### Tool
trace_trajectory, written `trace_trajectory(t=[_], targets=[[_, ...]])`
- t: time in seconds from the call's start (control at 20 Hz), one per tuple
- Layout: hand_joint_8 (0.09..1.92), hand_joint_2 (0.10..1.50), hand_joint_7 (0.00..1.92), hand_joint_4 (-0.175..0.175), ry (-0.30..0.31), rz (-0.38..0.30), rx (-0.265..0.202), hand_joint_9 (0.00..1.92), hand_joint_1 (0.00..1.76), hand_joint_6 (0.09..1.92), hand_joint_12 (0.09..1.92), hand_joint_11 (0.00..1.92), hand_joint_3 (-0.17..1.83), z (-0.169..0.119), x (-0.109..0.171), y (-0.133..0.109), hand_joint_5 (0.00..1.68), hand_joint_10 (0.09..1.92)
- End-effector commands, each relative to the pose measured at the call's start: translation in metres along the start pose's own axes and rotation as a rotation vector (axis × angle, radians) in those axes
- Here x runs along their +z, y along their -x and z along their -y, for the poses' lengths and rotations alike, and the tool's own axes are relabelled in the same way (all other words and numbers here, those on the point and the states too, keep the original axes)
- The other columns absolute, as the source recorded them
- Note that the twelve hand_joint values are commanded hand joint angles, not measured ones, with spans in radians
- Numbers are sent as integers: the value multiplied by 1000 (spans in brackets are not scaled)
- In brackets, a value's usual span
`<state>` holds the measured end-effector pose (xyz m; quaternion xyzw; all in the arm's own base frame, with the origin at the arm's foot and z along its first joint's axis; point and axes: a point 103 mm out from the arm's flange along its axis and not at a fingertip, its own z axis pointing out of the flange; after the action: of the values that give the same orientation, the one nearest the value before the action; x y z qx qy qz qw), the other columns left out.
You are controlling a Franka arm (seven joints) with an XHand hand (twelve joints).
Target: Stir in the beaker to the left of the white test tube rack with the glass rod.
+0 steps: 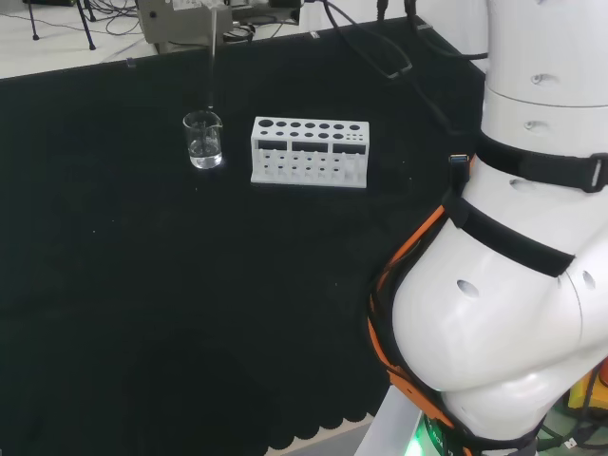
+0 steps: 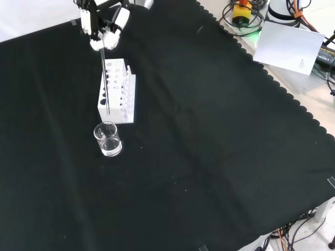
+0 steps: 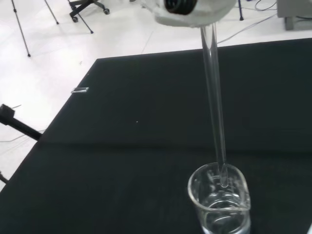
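Fingers point(image 2: 99, 39) pinched on upper end of glass rod point(image 3: 214, 112), hanging upright with tip just above beaker point(image 3: 220, 202) beside white rack point(image 1: 309, 152). Judged light, stiff, slippery, breakable; best gripped high, kept vertical, clear of beaker wall.

White arm point(image 1: 513, 313) w/ black straps, orange cables; hand point(image 2: 102, 23) blk & white.

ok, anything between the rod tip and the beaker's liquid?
Nothing visible. In the wrist view the glass rod hangs from the hand, its tip still above the mouth of the beaker, above the clear liquid. The white test tube rack stands beside the beaker, off the rod's path.
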<state>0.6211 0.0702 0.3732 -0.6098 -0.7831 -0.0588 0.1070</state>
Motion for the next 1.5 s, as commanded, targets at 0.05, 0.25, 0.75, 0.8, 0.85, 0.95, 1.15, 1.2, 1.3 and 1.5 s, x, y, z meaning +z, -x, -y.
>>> trace_trajectory(t=[0.05, 0.25, 0.75, 0.8, 0.85, 0.95, 1.15, 1.2, 1.3, 1.5], targets=[[923, 1030, 1579, -175, -23, -35, -29, 1917, 1235, 229, 753, 1815, -175, -16, 16, -10, 1441, 438], [922, 1030, 1579, -175, -33, -45, -30, 1917, 1235, 226, 754, 1816, -175, -24, 23, -6, 1442, 437], [921, 1030, 1580, -175, -52, -46, -22, 1917, 1235, 220, 758, 1816, -175, -32, 27, 2, 1445, 436], [921, 1030, 1580, -175, -58, -45, -22, 1917, 1235, 219, 758, 1816, -175, -36, 29, 6, 1445, 436], [921, 1030, 1580, -175, -59, -42, -23, 1917, 1235, 219, 758, 1816, -175, -40, 31, 9, 1445, 436], [921, 1030, 1580, -175, -61, -40, -23, 1917, 1235, 217, 759, 1816, -175, -44, 36, 11, 1446, 436], [920, 1029, 1580, -175, -65, -43, -23, 1917, 1235, 215, 760, 1816, -175, -47, 43, 13, 1447, 436], [920, 1029, 1580, -175, -63, -41, -22, 1918, 1235, 215, 760, 1816, -175, -47, 44, 13, 1447, 436], [920, 1029, 1580, -175, -65, -43, -19, 1918, 1235, 213, 761, 1816, -175, -48, 44, 14, 1448, 435], [920, 1029, 1580, -175, -80, -54, -11, 1918, 1235, 211, 762, 1816, -175, -53, 50, 24, 1449, 435]])
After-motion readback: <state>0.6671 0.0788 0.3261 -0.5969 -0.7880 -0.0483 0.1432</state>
